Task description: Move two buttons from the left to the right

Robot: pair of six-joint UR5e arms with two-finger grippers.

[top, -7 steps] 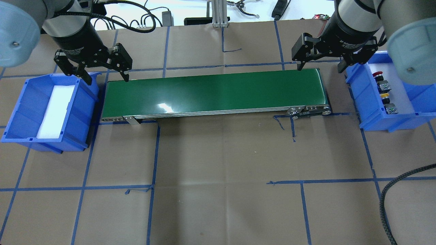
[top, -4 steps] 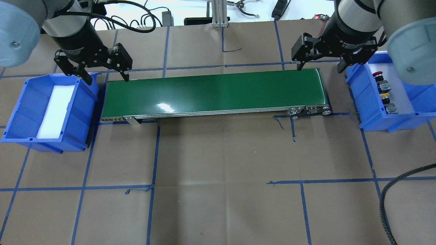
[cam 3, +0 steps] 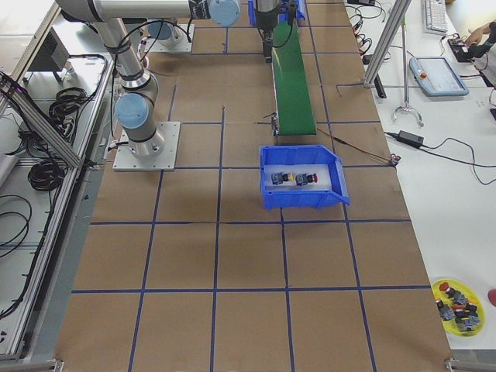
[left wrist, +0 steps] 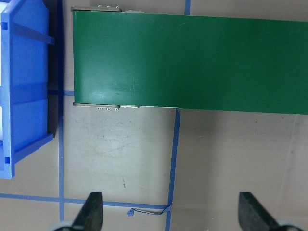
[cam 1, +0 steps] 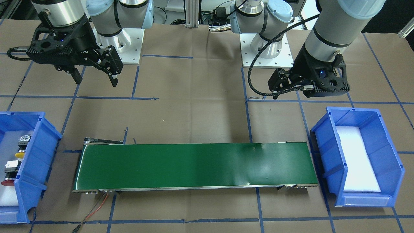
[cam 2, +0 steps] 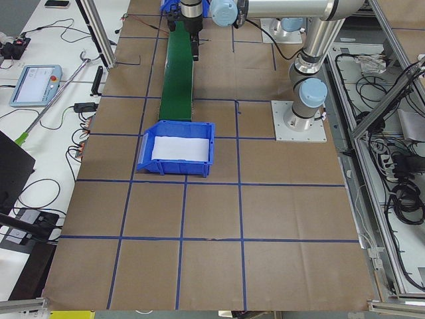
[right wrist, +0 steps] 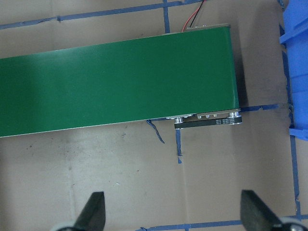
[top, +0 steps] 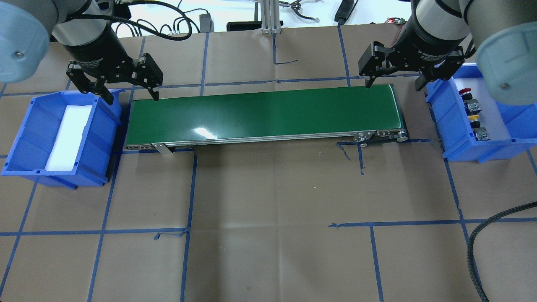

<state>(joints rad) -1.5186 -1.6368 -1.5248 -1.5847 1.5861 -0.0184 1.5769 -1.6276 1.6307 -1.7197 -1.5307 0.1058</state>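
Observation:
The two buttons lie in the blue bin (top: 445, 121) at the robot's right. The red button (top: 464, 91) is farther back and the yellow button (top: 474, 122) nearer; each has a black-and-grey body. In the front-facing view the yellow button (cam 1: 20, 154) and the red button (cam 1: 7, 183) lie in that same bin (cam 1: 34, 168). My right gripper (top: 393, 85) is open and empty, above the belt's right end, beside the bin. My left gripper (top: 132, 98) is open and empty above the belt's left end. Both wrist views show open fingers over brown paper.
A green conveyor belt (top: 264, 113) runs across the table between the bins. The blue bin (top: 100, 121) at the robot's left holds only a white foam pad (top: 68, 136). A braided cable (top: 478, 239) curls at the near right. Blue tape lines grid the brown table cover.
Nothing has visibly moved.

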